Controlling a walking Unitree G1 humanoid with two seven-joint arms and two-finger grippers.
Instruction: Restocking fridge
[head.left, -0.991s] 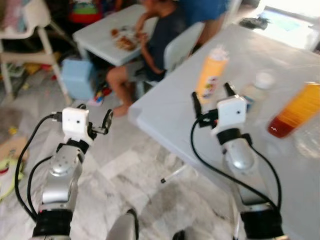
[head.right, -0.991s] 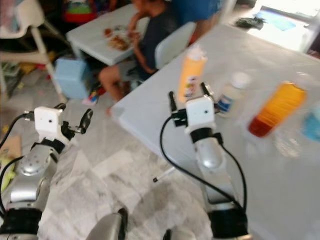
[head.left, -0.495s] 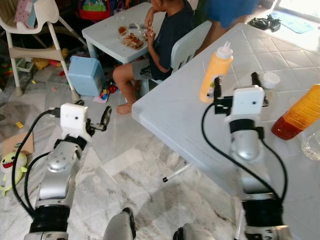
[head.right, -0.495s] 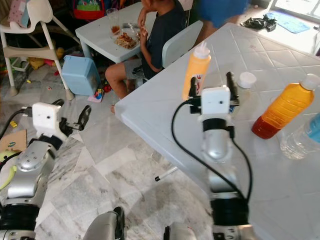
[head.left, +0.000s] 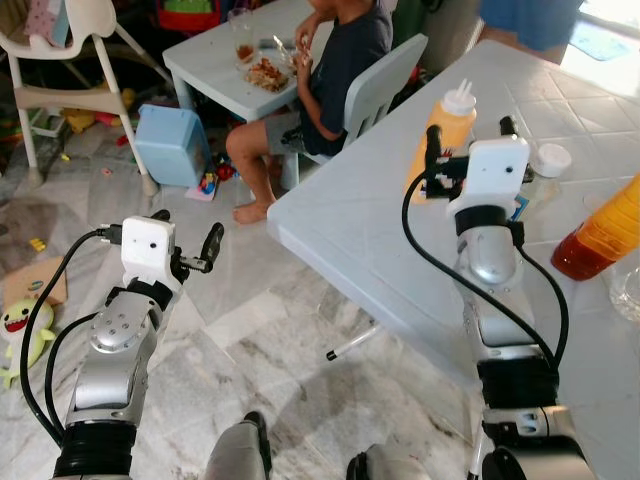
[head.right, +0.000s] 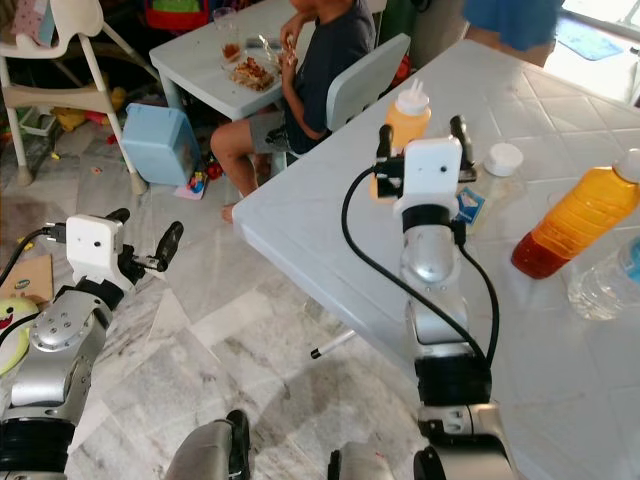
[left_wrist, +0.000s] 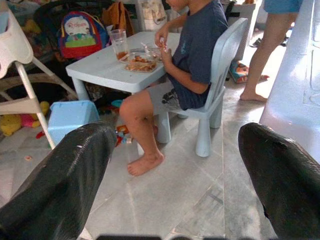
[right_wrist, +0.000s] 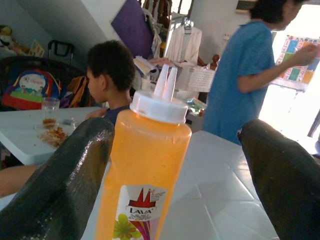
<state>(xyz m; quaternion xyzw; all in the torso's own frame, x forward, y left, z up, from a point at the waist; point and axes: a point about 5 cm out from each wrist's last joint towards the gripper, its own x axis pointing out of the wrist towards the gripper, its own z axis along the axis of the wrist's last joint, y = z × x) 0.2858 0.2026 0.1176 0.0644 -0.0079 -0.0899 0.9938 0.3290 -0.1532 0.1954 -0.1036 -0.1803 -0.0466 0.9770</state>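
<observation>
left eye view: white table (head.left: 370, 240) reaches off the right edge; its far corner is in view
small table: low pale one (head.left: 215, 62) behind, food on it; a seated person (head.left: 330, 70) on a pale chair (head.left: 385, 85), head out of frame
second person: blue top, seen in part in the right wrist view (right_wrist: 250, 75)
right gripper: (head.left: 466, 140) raised over the white table, fingers spread, holding nothing
sauce bottle: orange squeeze bottle (right_wrist: 145, 165) upright between the spread fingers, its base hidden; contact cannot be told
amber bottle: (head.right: 575, 215) stands near the right edge; clear bottle (head.right: 605, 285) just beside, cut off
left gripper: (head.left: 185, 240) above the floor, fingers apart, empty
white cap: (head.right: 503, 158) partly behind the wrist camera
</observation>
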